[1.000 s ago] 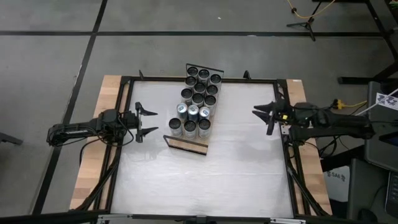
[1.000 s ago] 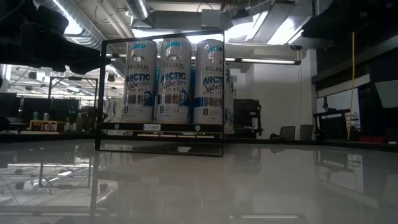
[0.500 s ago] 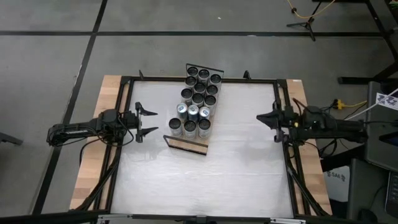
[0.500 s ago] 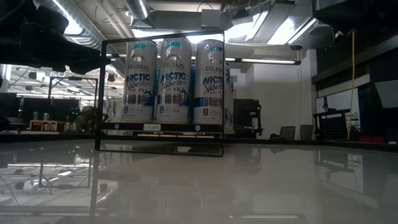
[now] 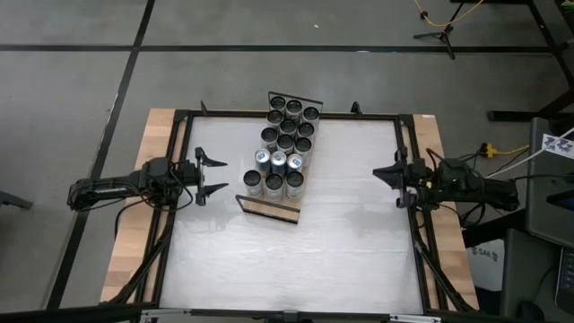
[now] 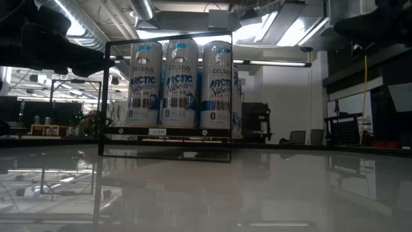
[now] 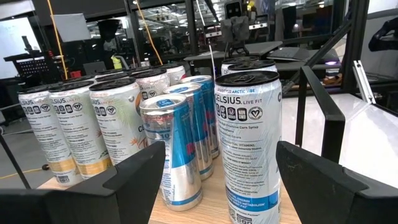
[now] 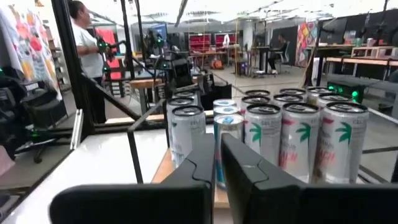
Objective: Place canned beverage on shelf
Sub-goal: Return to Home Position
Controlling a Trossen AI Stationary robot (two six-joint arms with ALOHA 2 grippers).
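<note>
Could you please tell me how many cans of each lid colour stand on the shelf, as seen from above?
dark-lidded cans: 12
silver-lidded cans: 3
Total: 15 cans on the shelf

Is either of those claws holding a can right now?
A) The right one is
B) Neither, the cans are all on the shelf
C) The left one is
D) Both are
B: the left gripper, open, and the right gripper, shut, are both empty and well clear of the cans, which all stand on the shelf.
</note>
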